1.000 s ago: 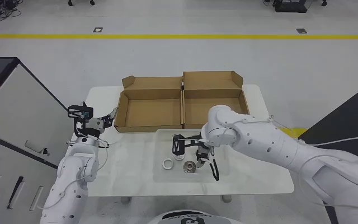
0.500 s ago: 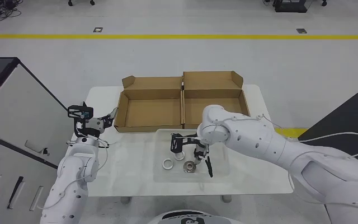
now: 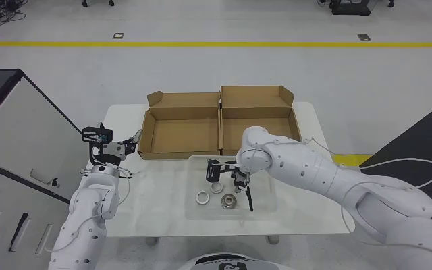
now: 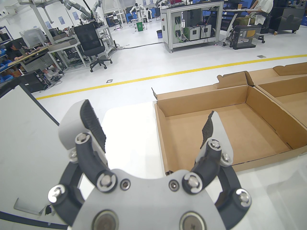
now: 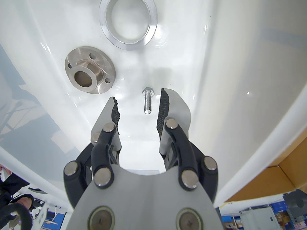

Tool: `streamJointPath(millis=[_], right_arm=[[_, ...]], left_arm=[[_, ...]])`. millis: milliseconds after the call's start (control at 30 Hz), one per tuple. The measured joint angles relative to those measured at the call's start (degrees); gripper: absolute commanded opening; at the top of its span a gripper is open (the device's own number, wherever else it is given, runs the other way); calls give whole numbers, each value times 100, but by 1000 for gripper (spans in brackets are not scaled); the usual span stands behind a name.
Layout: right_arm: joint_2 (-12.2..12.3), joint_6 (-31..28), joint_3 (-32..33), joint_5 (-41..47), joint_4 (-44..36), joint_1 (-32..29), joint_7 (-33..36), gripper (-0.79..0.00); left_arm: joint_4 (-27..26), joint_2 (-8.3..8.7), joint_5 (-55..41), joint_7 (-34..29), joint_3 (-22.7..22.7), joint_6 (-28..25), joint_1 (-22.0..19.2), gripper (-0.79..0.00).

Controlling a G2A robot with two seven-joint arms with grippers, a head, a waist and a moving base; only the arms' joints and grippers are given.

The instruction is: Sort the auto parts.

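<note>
Auto parts (image 3: 229,200) lie loose in a glossy white tray (image 3: 202,169) near the front of the white table (image 3: 155,202): a small bolt (image 5: 146,101), a flanged hub (image 5: 90,70) and 2 plain rings (image 5: 128,16). The right gripper (image 5: 139,98) sits low inside the tray, its fingers spread on either side of the bolt and grasping nothing; whether the tips touch the tray floor is hard to tell. The hub is just left of the bolt, with the rings beyond it.

On the far side of the tray, 2 open cardboard boxes (image 3: 182,131) stand side by side. The left gripper (image 4: 148,110) hovers at the table's left edge, released and wide, facing the left box.

A pale shop floor with a yellow line (image 3: 216,44) surrounds the table, with an office chair (image 4: 92,41) and workbenches (image 4: 189,27) beyond.
</note>
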Motion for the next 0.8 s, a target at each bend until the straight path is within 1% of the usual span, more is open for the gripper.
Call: streamJointPath(millis=[267,333,400,433,633,800], right_arm=[[-93,44,-3,-77,189,-11,48,-511],[-117,85,-10,-123,219,-14,78,-548],[-138,102,-15,-153,244,-16,95,-646],[-152,105,-15,-167,265,-16,106,-785],[-193,80,43,-174,335,14,132,-785],[-137,-9,180,-52,313,25,53,-785]], left_arm=[[0,0,0,0,0,0,0,0],[0,0,0,0,0,0,0,0],[0,0,0,0,0,0,0,0],[0,0,0,0,0,0,0,0],[0,0,0,0,0,0,0,0],[0,0,0,0,0,0,0,0]])
